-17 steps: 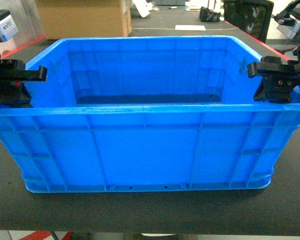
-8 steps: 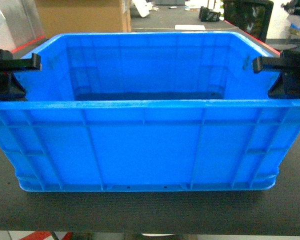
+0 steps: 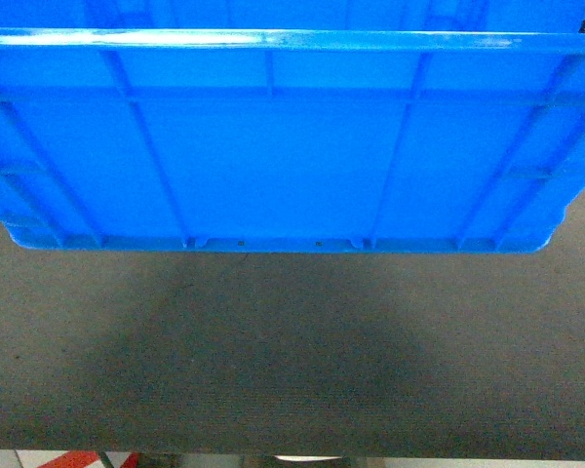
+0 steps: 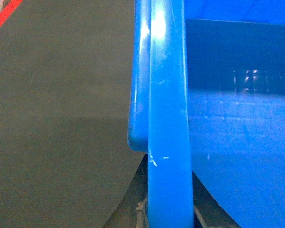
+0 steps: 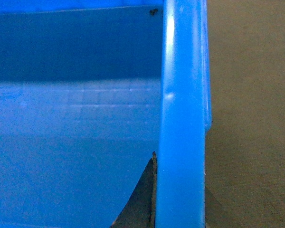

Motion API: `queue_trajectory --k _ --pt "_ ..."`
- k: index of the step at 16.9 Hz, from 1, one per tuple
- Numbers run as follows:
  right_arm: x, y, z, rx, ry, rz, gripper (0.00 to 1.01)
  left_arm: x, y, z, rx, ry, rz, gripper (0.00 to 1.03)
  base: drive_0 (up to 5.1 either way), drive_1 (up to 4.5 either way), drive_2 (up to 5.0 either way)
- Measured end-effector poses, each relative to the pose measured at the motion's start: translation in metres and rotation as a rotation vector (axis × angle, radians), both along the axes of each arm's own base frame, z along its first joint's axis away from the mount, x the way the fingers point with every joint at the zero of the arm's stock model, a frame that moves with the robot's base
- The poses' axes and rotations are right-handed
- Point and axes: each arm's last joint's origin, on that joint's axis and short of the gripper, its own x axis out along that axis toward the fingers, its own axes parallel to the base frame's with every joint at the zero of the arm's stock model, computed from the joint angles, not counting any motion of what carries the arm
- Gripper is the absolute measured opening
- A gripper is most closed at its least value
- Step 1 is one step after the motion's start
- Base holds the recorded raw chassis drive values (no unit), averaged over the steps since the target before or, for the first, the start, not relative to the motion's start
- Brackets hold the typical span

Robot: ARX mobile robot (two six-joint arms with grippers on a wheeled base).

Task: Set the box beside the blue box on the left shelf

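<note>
One box (image 3: 292,146) is in view, a bright-blue plastic crate with a thick rim and a side wall crossed by vertical and slanted ribs. In the head view it fills the upper half of the picture, its bottom edge hanging above the dark surface (image 3: 292,370) with a soft shadow spread beneath it, so it sits clear of that surface. Its rim runs across the very top of the view, and the open inside is barely seen there.

Two grippers are at the box, one on each short end, though little of either shows. In the left wrist view the left gripper (image 4: 168,216) straddles the box's left rim (image 4: 167,118): dark finger parts appear on both sides of the rim at the bottom edge, so its jaws are clamped on the rim. In the right wrist view the right gripper (image 5: 178,209) does the same on the right rim (image 5: 183,118), with dark wedges of finger on either side of the blue bar, the jaws closed on it.

Below and outside the box lies one dark grey matte surface with a fine woven texture. A red stripe (image 4: 4,16) runs along it, beyond the box's left rim.
</note>
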Motion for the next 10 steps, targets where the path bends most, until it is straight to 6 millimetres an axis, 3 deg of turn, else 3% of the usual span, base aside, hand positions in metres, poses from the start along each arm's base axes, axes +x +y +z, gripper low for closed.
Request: queue_trajectory --k 6,10 --pt "-0.001 0.0012 -0.0014 -0.004 0.007 0.0 0.08 -0.0007 0.0 -0.002 0.0 0.011 0.0 0.07 0.0 0.0 0.0" --pt "-0.0011 0.0016 -0.0014 -0.004 0.007 0.001 0.08 -0.0007 0.0005 -0.002 0.0 0.011 0.002 0.07 -1.9 -1.89 -1.9"
